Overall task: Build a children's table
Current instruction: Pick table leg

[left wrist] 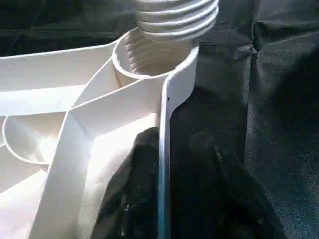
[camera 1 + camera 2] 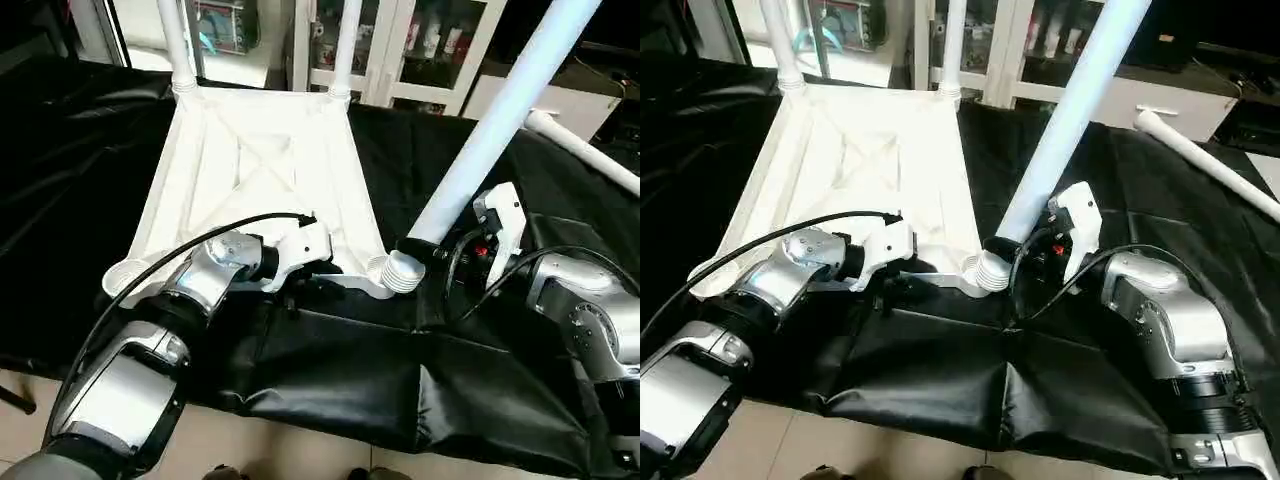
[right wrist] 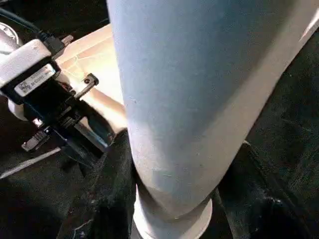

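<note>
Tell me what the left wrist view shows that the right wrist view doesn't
Left wrist view: the open corner socket with ridges inside, the leg's ribbed end poised just above it, and the left gripper astride the tabletop's rim.

Right wrist view: the leg's smooth shaft clamped in the right gripper, plus the left gripper's camera housing.

Both: the same leg, the white tabletop and the black cloth.

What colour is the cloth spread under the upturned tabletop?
Black: the cloth under the white tabletop shows best in the left eye view.
</note>
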